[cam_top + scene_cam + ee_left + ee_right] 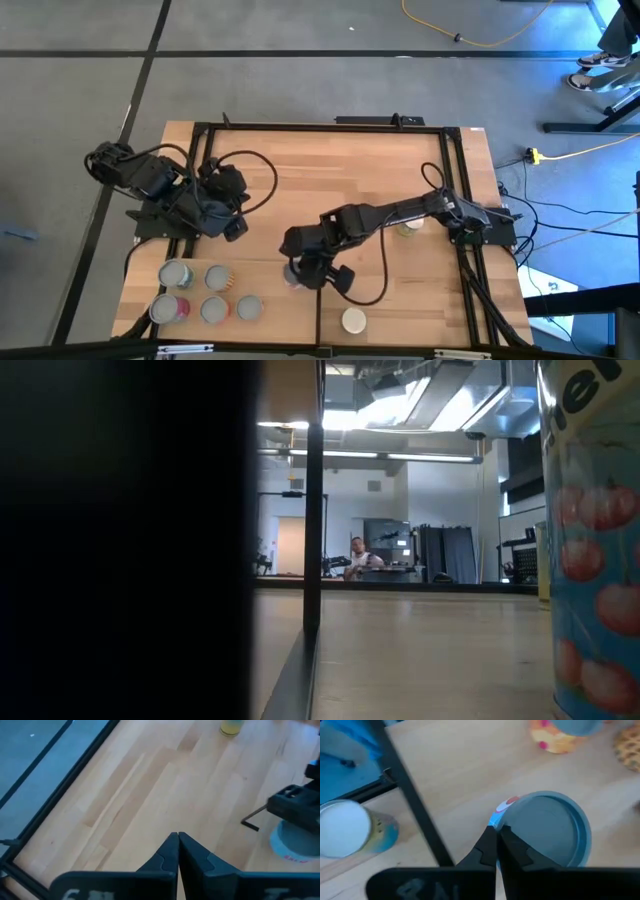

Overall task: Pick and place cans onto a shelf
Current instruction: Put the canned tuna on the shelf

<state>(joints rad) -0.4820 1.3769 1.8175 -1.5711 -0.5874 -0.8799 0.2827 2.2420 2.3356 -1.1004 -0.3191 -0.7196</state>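
Note:
Several cans [213, 292] with silver-grey tops stand grouped at the near left on the light-wood shelf [268, 318], which a black bar [318, 320] edges on its right. One more grey-topped can [547, 827] stands on its base just left of that bar. My right gripper [496, 834] is shut, and its fingertips point down at this can's rim. Right of the bar stands a white-topped can [353, 320]. A yellow-green can [410, 229] stands half hidden behind my right arm. My left gripper [178, 839] hangs shut over bare wood at the table's left. My right gripper brings its shut fingertips [489, 837] from above, slanting down, to the edge of the grey-topped can's lid [512, 822]. I cannot tell whether they touch it. The can stands upright on the board.
In the low view a cherry-labelled can [592, 550] fills the right edge, and a black post [314, 510] stands at the centre. A black frame [330, 126] runs round the tabletop. Bare wood [340, 170] lies in the table's middle and far part. Cables trail at the right.

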